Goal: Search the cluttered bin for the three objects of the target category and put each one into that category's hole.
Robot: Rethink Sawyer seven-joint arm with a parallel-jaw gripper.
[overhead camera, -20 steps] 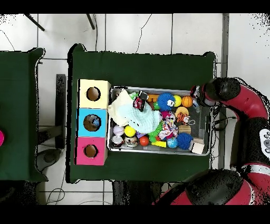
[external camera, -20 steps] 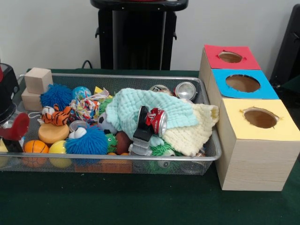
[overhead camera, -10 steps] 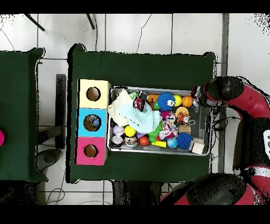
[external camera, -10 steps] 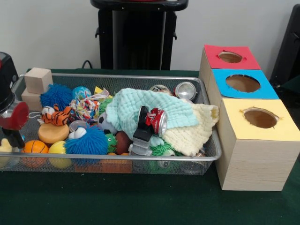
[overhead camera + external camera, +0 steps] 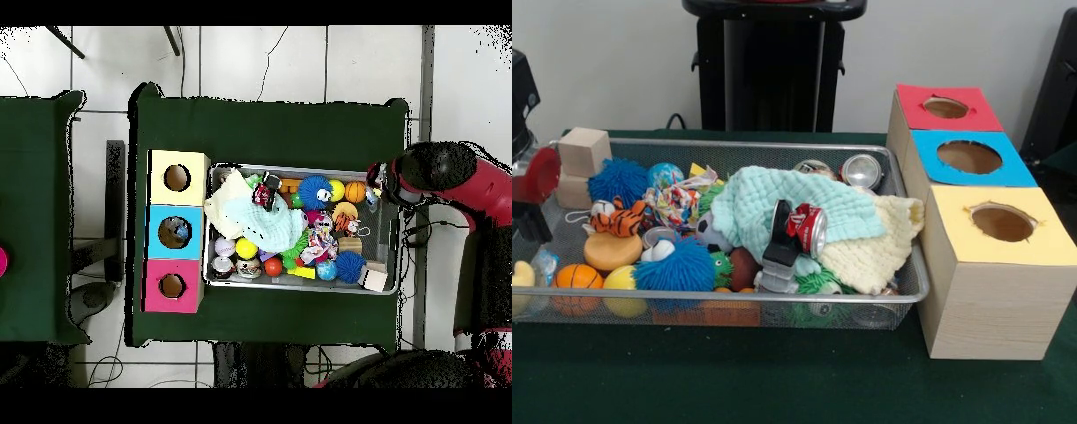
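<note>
Gripper (image 5: 528, 190) at the bin's (image 5: 733, 305) left end in the front view, raised above the rim; whether it is open or closed cannot be told, and nothing can be seen held in it. In the overhead view the gripper (image 5: 378, 186) hangs over the bin's (image 5: 390, 285) right end, at the tip of the red and black arm (image 5: 455, 180). One red can (image 5: 810, 228) lies on its side on the pale green cloth (image 5: 777, 203) at the bin's middle; two more cans (image 5: 861, 170) lie at the far right corner. A cream cloth (image 5: 878, 247) drapes toward the right rim. Left of the cloths lie blue fuzzy balls (image 5: 680, 265), a toy tiger (image 5: 618, 216), an orange basketball (image 5: 578, 276) and wooden blocks (image 5: 583, 152). Beside the bin's right end stand three boxes with holes: red (image 5: 945, 107), blue (image 5: 968, 156) and yellow (image 5: 1002, 223).
</note>
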